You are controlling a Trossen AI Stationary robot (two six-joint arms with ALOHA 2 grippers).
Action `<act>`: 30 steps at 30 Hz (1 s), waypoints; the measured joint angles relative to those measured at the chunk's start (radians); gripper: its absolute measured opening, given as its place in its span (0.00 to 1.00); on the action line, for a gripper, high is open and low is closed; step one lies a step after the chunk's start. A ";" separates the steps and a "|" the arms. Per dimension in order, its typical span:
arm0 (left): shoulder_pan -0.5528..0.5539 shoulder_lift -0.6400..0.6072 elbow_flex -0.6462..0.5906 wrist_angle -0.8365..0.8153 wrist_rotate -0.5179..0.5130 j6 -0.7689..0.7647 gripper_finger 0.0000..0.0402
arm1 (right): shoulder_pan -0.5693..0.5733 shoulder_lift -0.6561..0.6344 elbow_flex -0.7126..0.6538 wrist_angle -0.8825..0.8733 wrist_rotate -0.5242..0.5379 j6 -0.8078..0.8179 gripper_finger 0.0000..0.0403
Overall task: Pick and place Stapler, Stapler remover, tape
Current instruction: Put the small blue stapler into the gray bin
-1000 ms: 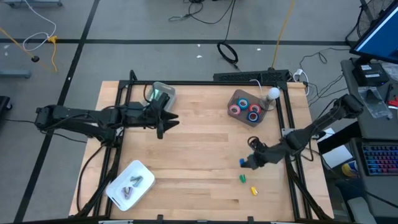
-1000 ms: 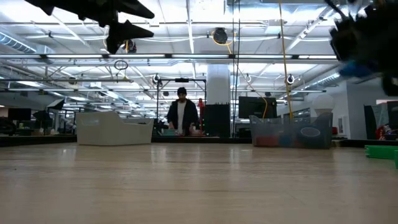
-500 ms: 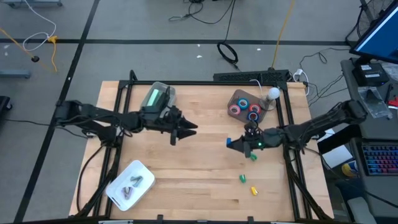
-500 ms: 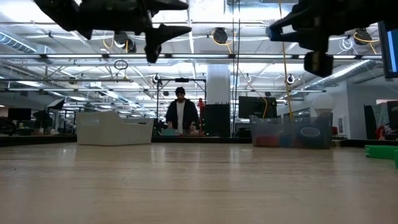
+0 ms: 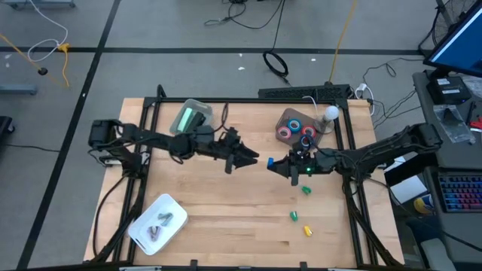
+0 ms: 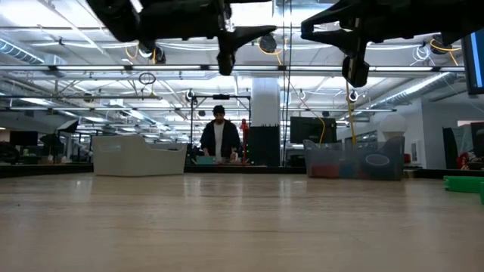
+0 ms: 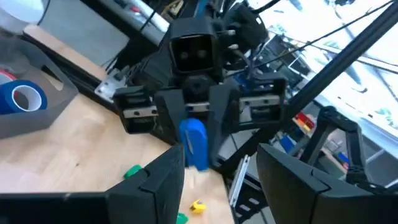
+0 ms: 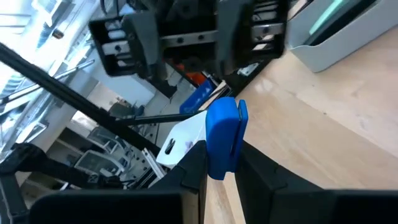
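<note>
Above mid-table, our right gripper [image 5: 277,166] clamped on a blue stapler remover [image 8: 225,137], our left gripper [image 5: 247,159] facing it, fingers spread, empty.

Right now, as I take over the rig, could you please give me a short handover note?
Right gripper: shut on a small blue object, held above mid-table.
Left gripper: open, empty, facing it close by, as if for a handover.
Tape rolls: in the grey bin.
White tray: two metal pieces inside.
White bin: contents unclear.
Left: place the blue object; small green and yellow items lie loose.
</note>
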 joint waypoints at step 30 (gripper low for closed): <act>0.008 0.127 0.218 -0.188 0.074 0.070 0.50 | -0.042 0.003 0.000 0.063 -0.018 -0.025 0.13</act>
